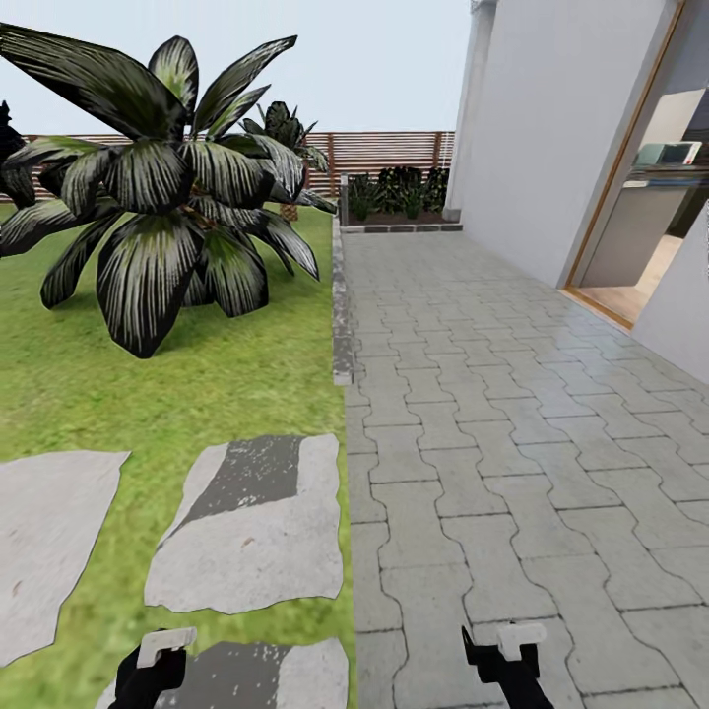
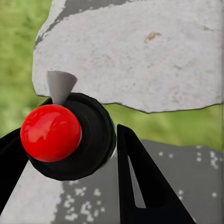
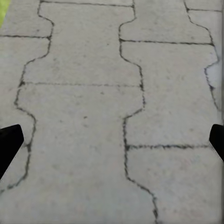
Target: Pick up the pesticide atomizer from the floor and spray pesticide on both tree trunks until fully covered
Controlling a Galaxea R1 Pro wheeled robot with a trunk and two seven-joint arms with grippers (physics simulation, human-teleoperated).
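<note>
In the left wrist view, the pesticide atomizer (image 2: pixel 70 135) has a round black body, a glossy red ball top and a short grey nozzle. My left gripper (image 2: pixel 74 156) is shut on it, a black finger (image 2: pixel 140 182) on each side, above a grey stepping slab (image 2: pixel 140 51) and grass. From the head, the left gripper (image 1: pixel 148 675) is low over the slabs at the lawn's edge. My right gripper (image 1: pixel 505 658) hangs open over the paving, its fingertips (image 3: pixel 8 142) far apart. No tree trunk is in clear view.
A broad-leaved striped bush (image 1: pixel 167 197) stands on the lawn (image 1: pixel 197 384) ahead to the left. Grey interlocking paving (image 1: pixel 492 423) runs ahead along the white house wall (image 1: pixel 551 128) with an open doorway (image 1: pixel 650 217). A slat fence (image 1: pixel 384 148) and a planter (image 1: pixel 399 197) close the far end.
</note>
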